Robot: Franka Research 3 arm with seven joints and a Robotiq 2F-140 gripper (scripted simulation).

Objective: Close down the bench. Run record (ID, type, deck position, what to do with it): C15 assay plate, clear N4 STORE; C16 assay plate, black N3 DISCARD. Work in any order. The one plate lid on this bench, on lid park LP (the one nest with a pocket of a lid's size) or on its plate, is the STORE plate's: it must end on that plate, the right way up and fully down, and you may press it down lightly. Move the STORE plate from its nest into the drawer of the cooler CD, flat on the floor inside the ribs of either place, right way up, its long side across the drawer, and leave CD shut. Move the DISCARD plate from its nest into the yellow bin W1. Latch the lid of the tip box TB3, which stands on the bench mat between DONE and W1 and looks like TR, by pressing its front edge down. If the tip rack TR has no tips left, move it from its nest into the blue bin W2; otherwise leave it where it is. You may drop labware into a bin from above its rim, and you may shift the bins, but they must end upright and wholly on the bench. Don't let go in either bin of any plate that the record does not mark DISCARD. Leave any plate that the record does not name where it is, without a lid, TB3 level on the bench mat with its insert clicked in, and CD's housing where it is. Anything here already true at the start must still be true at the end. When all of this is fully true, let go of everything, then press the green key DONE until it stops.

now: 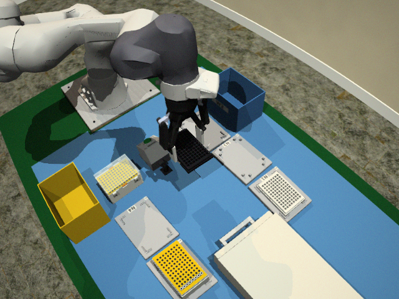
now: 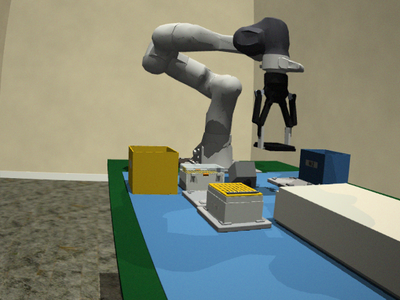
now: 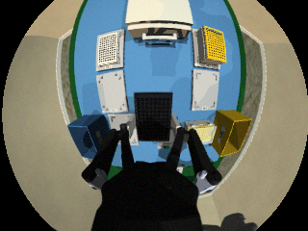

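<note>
My gripper (image 1: 188, 146) (image 2: 274, 142) (image 3: 153, 118) is shut on the black assay plate (image 1: 192, 151) (image 2: 274, 147) (image 3: 154, 115) and holds it level, high above the bench, over the area between the DONE housing and an empty nest. The yellow bin W1 (image 1: 86, 225) (image 2: 153, 170) (image 3: 233, 130) stands at the far left edge, well away from the plate. The clear assay plate (image 1: 280, 192) (image 3: 110, 49) sits in its nest beside the cooler CD (image 1: 283, 257) (image 2: 339, 209) (image 3: 160, 0), whose drawer is shut.
Tip box TB3 (image 1: 118, 177) (image 2: 200, 175) stands between W1 and the DONE housing (image 1: 153, 154) (image 2: 242, 172). Tip rack TR (image 1: 178, 266) (image 2: 234, 200) (image 3: 214, 45) sits in the front nest. The blue bin W2 (image 1: 244, 106) (image 2: 322, 166) stands at the back. Three nests (image 1: 241, 157) (image 1: 146, 225) are empty.
</note>
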